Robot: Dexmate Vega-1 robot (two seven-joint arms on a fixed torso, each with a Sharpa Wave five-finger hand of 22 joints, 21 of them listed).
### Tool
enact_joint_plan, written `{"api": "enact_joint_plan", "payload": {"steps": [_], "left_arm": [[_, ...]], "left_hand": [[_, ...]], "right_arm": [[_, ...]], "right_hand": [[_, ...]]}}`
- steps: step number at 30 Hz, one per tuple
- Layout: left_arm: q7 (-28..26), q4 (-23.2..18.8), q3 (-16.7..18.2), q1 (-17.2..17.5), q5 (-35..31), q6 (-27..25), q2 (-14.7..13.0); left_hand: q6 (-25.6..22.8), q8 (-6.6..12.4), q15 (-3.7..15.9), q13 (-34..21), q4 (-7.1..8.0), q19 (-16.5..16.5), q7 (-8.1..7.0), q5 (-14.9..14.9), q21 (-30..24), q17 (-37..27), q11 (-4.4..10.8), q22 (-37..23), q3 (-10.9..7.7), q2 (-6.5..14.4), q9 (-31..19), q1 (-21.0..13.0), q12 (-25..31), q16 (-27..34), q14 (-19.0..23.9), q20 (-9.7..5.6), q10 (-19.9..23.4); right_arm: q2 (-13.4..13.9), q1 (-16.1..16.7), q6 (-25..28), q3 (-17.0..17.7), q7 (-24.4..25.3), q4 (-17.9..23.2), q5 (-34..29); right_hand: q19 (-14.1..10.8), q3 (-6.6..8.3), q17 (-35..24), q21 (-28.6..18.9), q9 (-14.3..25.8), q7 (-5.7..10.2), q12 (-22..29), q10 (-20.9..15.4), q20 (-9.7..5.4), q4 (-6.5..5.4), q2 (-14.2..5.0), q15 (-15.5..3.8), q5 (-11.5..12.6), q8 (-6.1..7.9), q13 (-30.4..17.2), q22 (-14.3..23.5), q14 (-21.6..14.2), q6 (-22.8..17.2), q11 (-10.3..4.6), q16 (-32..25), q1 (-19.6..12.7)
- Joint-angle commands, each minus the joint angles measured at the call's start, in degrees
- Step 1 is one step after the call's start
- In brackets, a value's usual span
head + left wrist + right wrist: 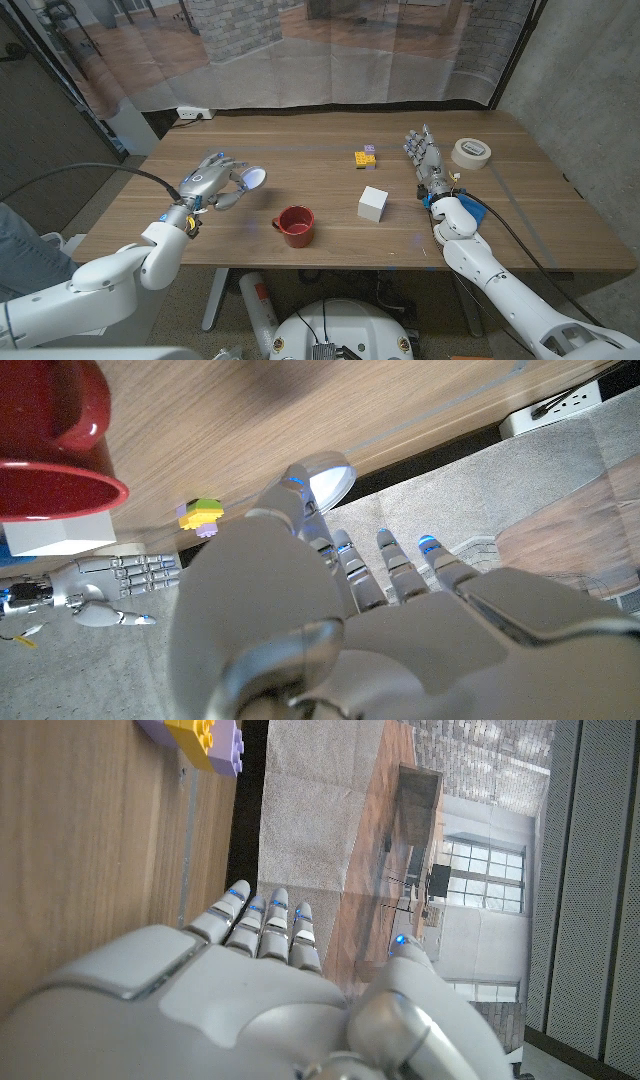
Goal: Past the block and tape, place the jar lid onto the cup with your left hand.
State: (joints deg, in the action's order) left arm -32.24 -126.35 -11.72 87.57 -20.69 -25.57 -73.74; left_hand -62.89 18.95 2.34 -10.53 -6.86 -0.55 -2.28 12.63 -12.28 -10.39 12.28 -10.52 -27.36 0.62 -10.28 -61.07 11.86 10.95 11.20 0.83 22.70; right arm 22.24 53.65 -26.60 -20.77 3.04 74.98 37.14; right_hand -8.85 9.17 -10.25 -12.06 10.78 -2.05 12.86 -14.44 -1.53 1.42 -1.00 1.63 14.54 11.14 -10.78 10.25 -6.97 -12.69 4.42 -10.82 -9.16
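Above table, left robot hand (212,180) holding jar lid (252,178)

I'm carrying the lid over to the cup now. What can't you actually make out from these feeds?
- Jar lid: head view, washed-out white; in the left wrist view the left hand's fingers cover most of it.
- Red cup: cut off by the left wrist view's edge.
- Toy bricks: too small in the head view; cropped in the right wrist view.

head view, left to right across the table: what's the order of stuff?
Left hand holding the jar lid → red cup → yellow-and-purple block → white cube → right hand → tape roll.
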Motion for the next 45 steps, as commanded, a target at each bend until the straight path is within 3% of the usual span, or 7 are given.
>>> {"api": "enact_joint_plan", "payload": {"steps": [1, 12, 17, 25, 35, 45], "left_arm": [[4.01, 2.3, -0.7, -2.86, -3.08, 5.52, 3.64], [4.17, 0.93, 1.16, -0.5, -6.45, 6.0, 5.14], [3.15, 1.02, 1.61, 0.42, -8.39, 7.55, 6.27], [2.64, 1.26, 3.59, 2.27, -10.05, 10.39, 7.69], [2.81, 2.96, 5.76, 2.8, -10.92, 17.08, 9.57], [4.38, 3.8, 6.69, 2.68, -12.5, 21.84, 10.92]], "left_hand": [[-8.76, 0.3, 8.02, -0.2, -0.14, -0.53, -1.41, -0.05, 0.18, -0.19, -0.03, -0.19, -0.32, -0.25, -0.14, 0.18, 0.07, 0.24, 0.44, -0.81, 0.71], [-9.04, 0.15, 8.04, -0.18, -0.2, -0.54, -1.49, -0.09, 0.17, -0.2, 0.01, -0.18, -0.59, -0.43, -0.08, 0.21, -0.15, 0.08, 0.14, -0.53, 0.6], [-9.51, 0.03, 8.07, -0.18, -0.29, -0.5, -2.93, -0.12, 0.16, -0.19, 0.0, -0.17, -0.73, -0.74, 0.02, 0.24, -0.18, 0.08, 0.16, -0.35, 0.87], [-9.91, -0.09, 8.32, -0.18, -0.24, -0.37, -3.44, -0.13, 0.11, -0.21, 0.03, -0.17, -0.74, -1.08, 0.1, 0.49, -0.14, 0.2, 0.43, -0.4, 1.32], [-10.54, 0.02, 8.54, -0.18, -0.21, -0.4, -4.64, -0.05, 0.13, -0.22, 0.09, -0.16, -0.77, -1.58, -0.17, 0.79, -0.17, 0.27, 0.68, -0.38, 1.72], [-10.56, 0.04, 8.59, -0.18, -0.15, -0.43, -4.92, 0.02, 0.15, -0.24, 0.11, -0.16, -0.83, -1.84, -0.43, 1.01, -0.15, 0.26, 0.69, -0.4, 2.16]], "right_arm": [[0.54, 0.65, 0.68, 0.01, 0.94, 1.38, -0.43], [0.97, 1.47, 0.09, 0.44, 0.7, 2.14, -0.13], [0.88, 1.29, -0.23, 0.42, 0.14, 1.76, 0.04], [0.72, 1.16, -0.45, 0.31, 0.21, 1.69, -0.19], [-0.05, 0.32, -0.87, 0.01, 0.87, 1.23, -0.91], [-0.52, 0.0, -0.72, -0.32, 1.54, 1.13, -1.39]], "right_hand": [[-0.5, -0.19, -0.32, 0.07, 0.14, -0.08, -0.07, -0.19, 0.1, 0.01, -0.38, -0.06, 0.49, 0.24, -0.14, 0.34, -0.62, -0.39, -0.1, 0.01, 0.2], [-0.5, -0.26, -0.33, 0.13, 0.14, -0.11, -0.06, -0.25, 0.12, 0.04, -0.38, -0.03, 0.5, 0.26, -0.14, 0.34, -0.66, -0.46, -0.06, 0.01, 0.22], [-0.51, -0.3, -0.33, 0.15, 0.14, -0.19, -0.08, -0.22, 0.1, 0.06, -0.38, 0.01, 0.51, 0.26, -0.14, 0.34, -0.63, -0.48, -0.05, 0.03, 0.24], [-0.53, -0.35, -0.33, 0.17, 0.14, -0.18, -0.05, -0.33, 0.1, 0.07, -0.39, 0.04, 0.52, 0.25, -0.14, 0.35, -0.65, -0.46, -0.04, 0.03, 0.26], [-0.51, -0.4, -0.33, 0.22, 0.14, -0.14, -0.08, -0.3, 0.15, 0.09, -0.42, 0.02, 0.53, 0.26, -0.14, 0.35, -0.6, -0.5, -0.05, 0.05, 0.28], [-0.5, -0.44, -0.33, 0.26, 0.14, -0.21, -0.09, -0.29, 0.16, 0.12, -0.45, 0.01, 0.55, 0.26, -0.14, 0.35, -0.61, -0.51, -0.08, 0.05, 0.28]]}}
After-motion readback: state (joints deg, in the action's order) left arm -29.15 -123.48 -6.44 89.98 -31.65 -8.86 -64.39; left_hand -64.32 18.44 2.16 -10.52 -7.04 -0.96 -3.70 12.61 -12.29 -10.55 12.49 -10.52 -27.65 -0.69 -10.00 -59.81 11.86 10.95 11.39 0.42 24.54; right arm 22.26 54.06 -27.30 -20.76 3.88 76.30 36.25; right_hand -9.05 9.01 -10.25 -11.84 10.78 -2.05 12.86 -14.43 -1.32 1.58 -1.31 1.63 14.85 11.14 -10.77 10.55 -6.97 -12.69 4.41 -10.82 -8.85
